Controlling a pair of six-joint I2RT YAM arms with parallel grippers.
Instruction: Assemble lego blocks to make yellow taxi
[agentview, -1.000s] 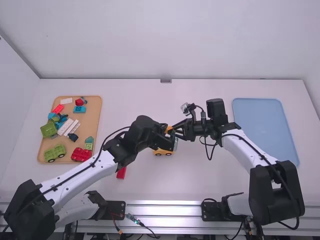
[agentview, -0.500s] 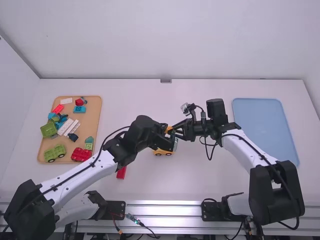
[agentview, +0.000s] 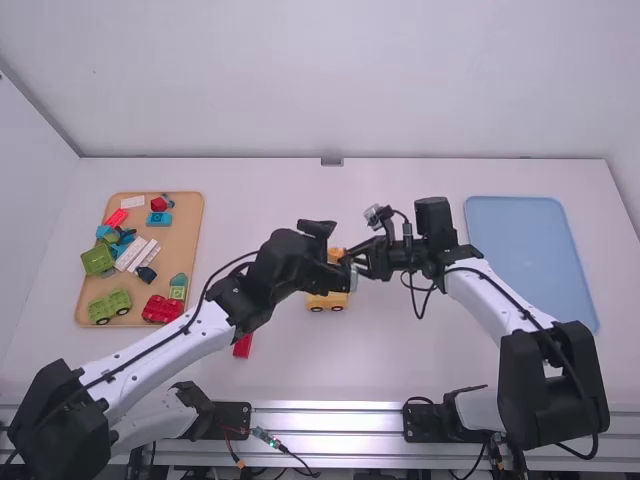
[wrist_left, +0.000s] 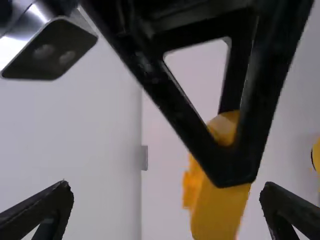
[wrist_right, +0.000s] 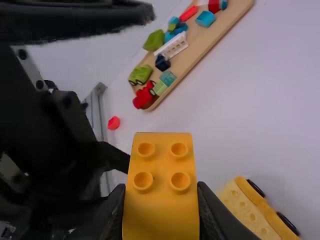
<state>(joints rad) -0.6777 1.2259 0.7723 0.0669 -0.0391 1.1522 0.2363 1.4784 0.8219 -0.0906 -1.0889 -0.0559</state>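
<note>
At the left of the high view, a tan tray (agentview: 190, 240) lies on the white surface (agentview: 420, 360), holding green, red, blue and white toy pieces, among them a green wheeled piece (agentview: 110, 306) and a red wheeled piece (agentview: 162, 309). A small red block (agentview: 243, 346) lies right of the tray, near the left arm. Just left of the middle is the left gripper (agentview: 330, 277); the left wrist view shows its fingers (wrist_left: 40, 210) spread wide, a detail hard to make out from above. Below the two grippers, a yellow wheeled base (agentview: 328, 301) sits on the surface; the right wrist view shows its row of studs and two black wheels. A yellow block (agentview: 335, 256) is held above that base, its sides pinched by the fingers of the right gripper (agentview: 352, 260). The right wrist view shows the block's four round studs, while the left wrist view shows it partly hidden behind a dark finger. At the far right lies a blue tray (agentview: 530, 260).
</note>
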